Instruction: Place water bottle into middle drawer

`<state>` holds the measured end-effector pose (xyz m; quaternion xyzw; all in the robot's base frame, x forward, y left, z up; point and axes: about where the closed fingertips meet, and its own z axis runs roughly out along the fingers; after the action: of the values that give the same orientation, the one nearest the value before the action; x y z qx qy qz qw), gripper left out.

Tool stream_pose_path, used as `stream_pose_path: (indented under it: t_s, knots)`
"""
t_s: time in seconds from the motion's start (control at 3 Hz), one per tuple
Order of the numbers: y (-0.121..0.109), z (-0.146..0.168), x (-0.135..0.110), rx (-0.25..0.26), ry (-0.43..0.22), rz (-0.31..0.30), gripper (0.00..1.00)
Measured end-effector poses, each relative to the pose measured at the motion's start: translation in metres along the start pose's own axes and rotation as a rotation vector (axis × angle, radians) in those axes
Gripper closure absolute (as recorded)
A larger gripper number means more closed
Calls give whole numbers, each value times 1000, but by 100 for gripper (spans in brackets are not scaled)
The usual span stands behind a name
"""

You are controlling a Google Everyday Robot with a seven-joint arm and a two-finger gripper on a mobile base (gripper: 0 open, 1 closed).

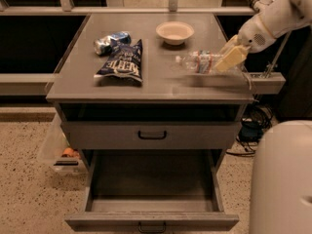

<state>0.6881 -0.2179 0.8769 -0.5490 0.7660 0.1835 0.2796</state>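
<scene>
The water bottle (pixel 199 62), clear with a white cap and a red-blue-white label, lies on its side at the right of the cabinet top (pixel 156 84), cap pointing left, and seems just lifted off the surface. My gripper (pixel 228 58), with pale yellow fingers, is shut on the bottle's right end. It reaches in from the upper right on the white arm. The middle drawer (pixel 151 189) stands pulled open below, dark and bare inside. Its black bar handle shows on the front at the bottom edge.
A dark chip bag (pixel 122 62), a crushed blue-silver can (pixel 111 40) and a beige bowl (pixel 174 32) sit on the top. A shut drawer front (pixel 152 135) lies above the open one. A clear bin (pixel 58 150) stands on the floor at left. My white base (pixel 282 179) fills the lower right.
</scene>
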Motion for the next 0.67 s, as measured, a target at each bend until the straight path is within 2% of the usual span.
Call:
stream_pose_path:
  t_s: [0.33,0.67]
  knots:
    - [37,-62,-8,71,-43,58,100]
    - [87,-101,-15,101,-134,118,100]
